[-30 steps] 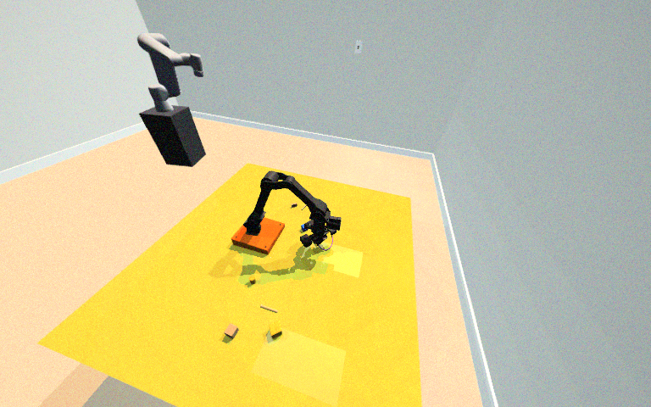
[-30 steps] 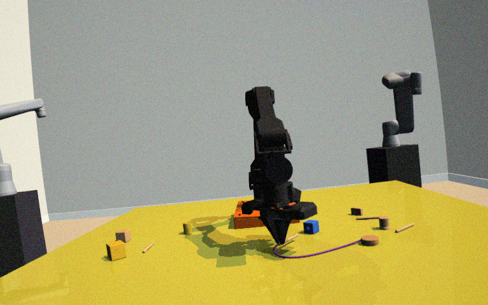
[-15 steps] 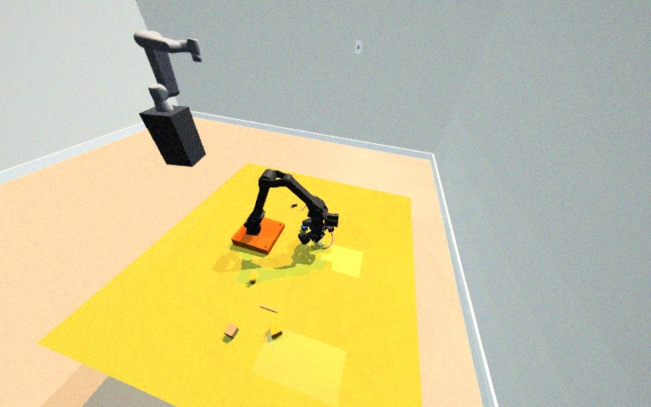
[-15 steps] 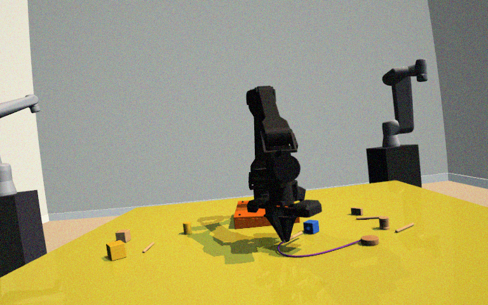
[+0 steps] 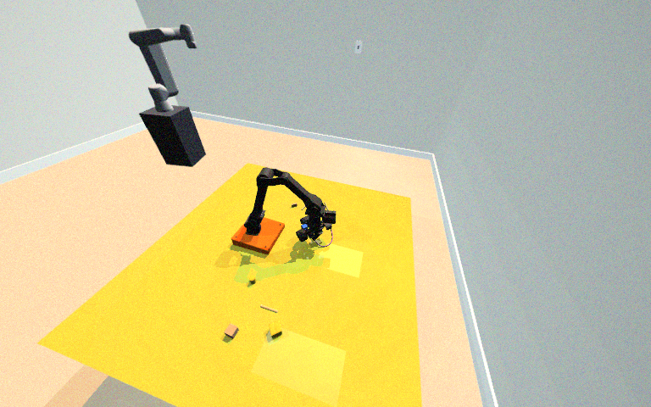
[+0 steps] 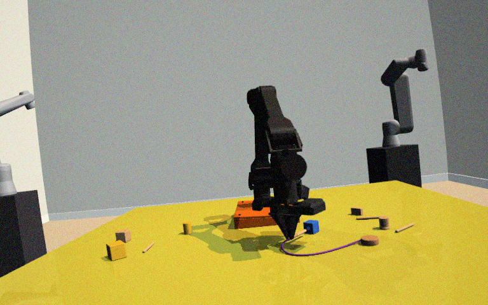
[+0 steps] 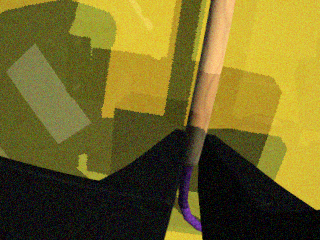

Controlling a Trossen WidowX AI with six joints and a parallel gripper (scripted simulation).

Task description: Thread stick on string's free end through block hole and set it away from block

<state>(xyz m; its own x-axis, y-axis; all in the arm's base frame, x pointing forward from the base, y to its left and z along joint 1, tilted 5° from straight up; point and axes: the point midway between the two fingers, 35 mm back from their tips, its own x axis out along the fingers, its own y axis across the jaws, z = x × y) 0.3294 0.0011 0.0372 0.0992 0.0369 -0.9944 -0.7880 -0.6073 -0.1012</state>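
My gripper is shut on the string end of the wooden stick, low over the table. The stick points away from the fingers toward the blue block. In the exterior view its far tip meets the block's left side by the hole; whether it is inside, I cannot tell. The block is outside the wrist view. The purple string hangs from the stick's held end and curves over the table to the round wooden button, right of the block.
Loose sticks, a brown cylinder and a dark block lie beyond the button. Across the table are another loose stick, a yellow block, a tan block and a yellow cylinder.
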